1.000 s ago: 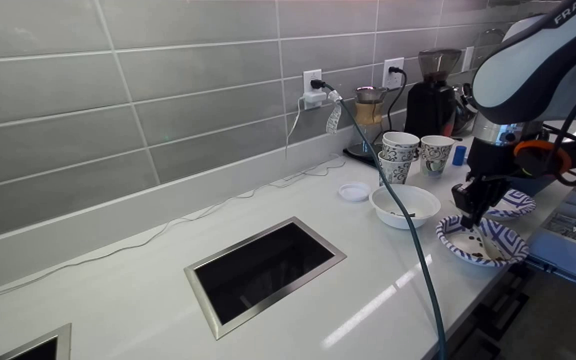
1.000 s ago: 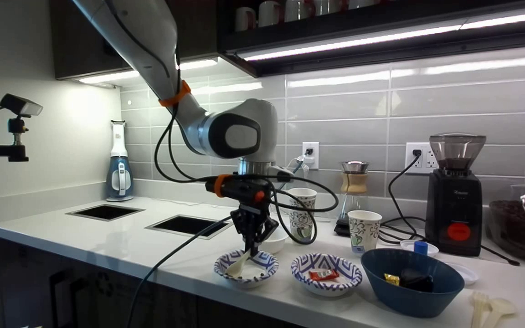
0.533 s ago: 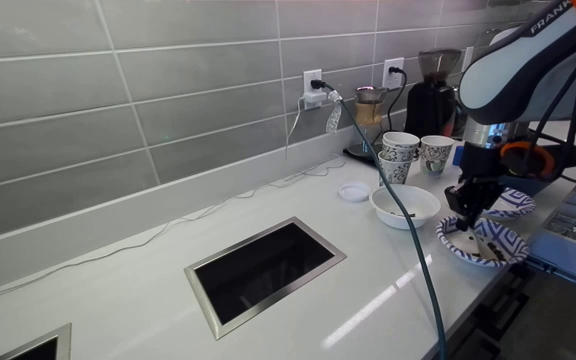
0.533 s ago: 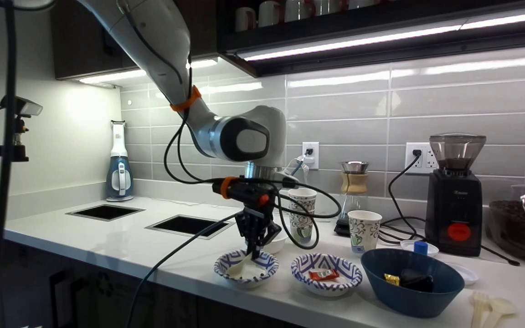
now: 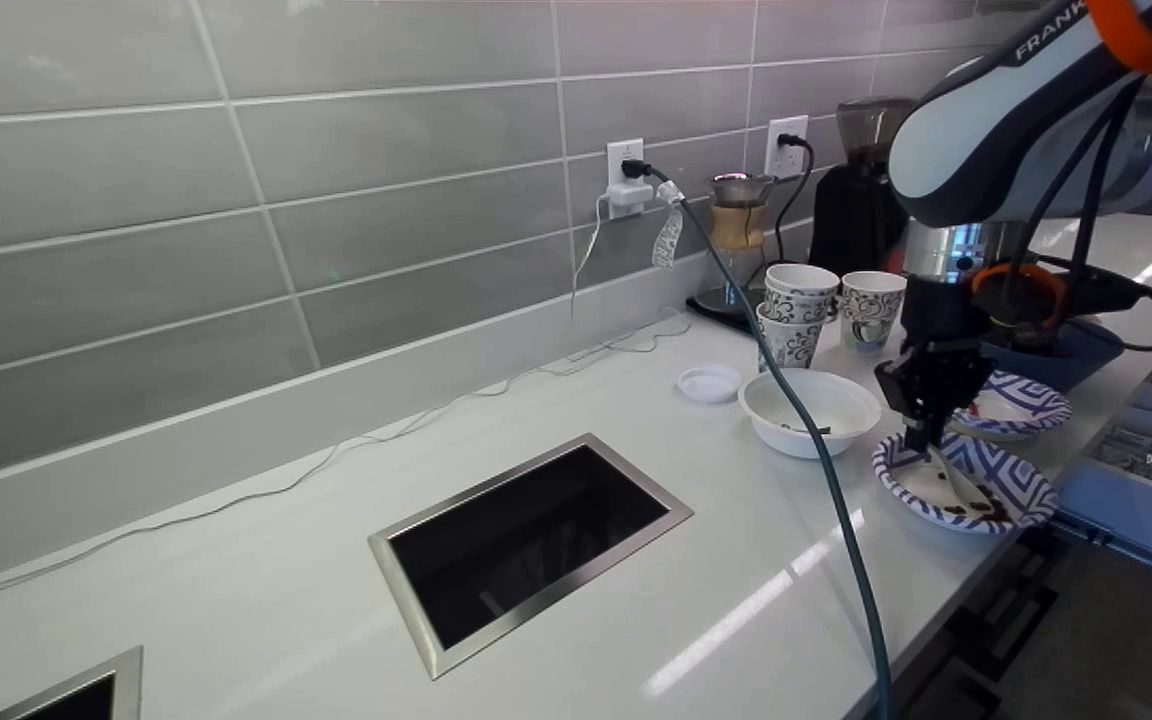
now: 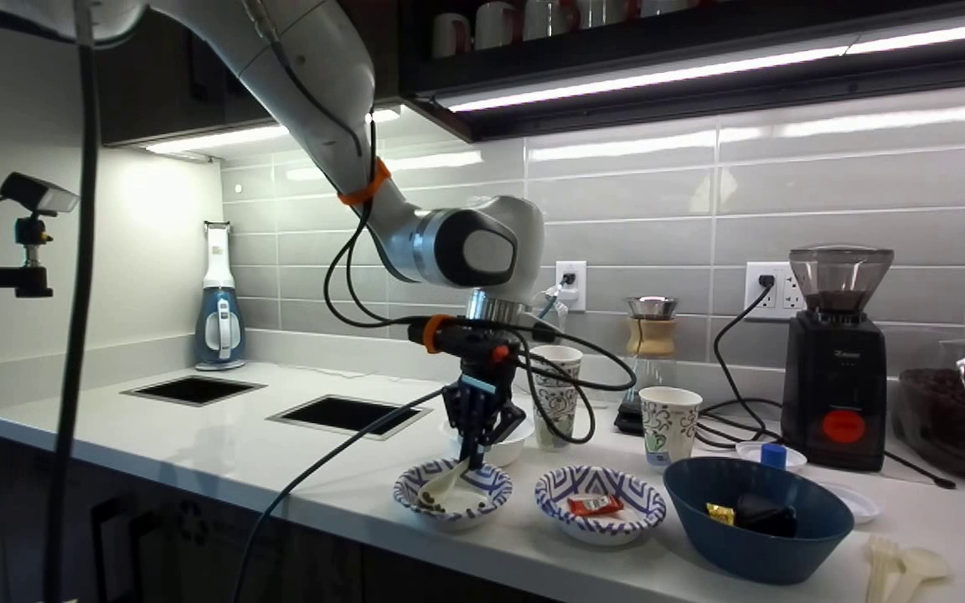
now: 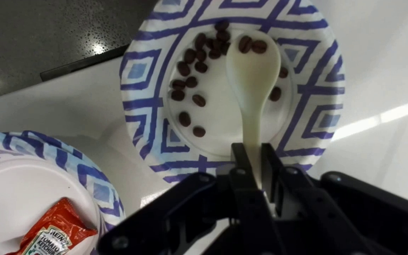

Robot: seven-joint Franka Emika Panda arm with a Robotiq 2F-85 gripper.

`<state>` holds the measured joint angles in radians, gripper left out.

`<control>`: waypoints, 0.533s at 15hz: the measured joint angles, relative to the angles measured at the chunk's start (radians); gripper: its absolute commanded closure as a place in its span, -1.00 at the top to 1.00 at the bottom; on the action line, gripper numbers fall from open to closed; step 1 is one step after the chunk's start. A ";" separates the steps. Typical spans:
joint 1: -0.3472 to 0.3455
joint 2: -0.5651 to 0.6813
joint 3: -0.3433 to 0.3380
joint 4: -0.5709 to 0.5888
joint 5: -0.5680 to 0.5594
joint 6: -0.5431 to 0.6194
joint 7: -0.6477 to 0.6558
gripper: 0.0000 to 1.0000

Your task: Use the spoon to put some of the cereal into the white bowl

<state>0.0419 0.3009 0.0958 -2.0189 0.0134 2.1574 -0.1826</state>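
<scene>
1. At bottom centre of the wrist view, my black gripper (image 7: 252, 150) has its jaws clenched on the handle of a spoon (image 7: 250, 88).
2. The spoon is cream-coloured and smooth, its oval head toward the top of the frame, two dark brown coffee beans (image 7: 259, 46) resting near the tip. The handle's end disappears inside my gripper.
3. Beneath it, a blue-and-white patterned bowl (image 7: 140, 106) fills the upper middle, top edge cut off. More coffee beans cluster inside, mostly at upper left. In both exterior views the spoon slants into it; whether they touch, I cannot tell.
4. At lower left, a second patterned bowl (image 7: 96, 182) holds a red ketchup packet (image 7: 60, 226), both cut off.
5. In an exterior view, the white bowl (image 5: 781, 441) sits right of centre: plain, round, glossy. A dark green cable (image 5: 834, 480) crosses in front of it, and small dark bits inside are hard to make out.
6. In an exterior view, my gripper covers part of the white bowl (image 6: 512, 448).
</scene>
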 measured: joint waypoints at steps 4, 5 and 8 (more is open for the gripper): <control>0.001 0.028 0.000 0.073 -0.013 -0.094 0.012 -0.93; 0.001 0.034 0.000 0.092 -0.015 -0.119 0.012 -0.93; 0.001 0.039 0.000 0.150 -0.030 -0.209 0.012 -0.93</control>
<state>0.0429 0.3395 0.0953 -1.8690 -0.0166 1.9481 -0.1703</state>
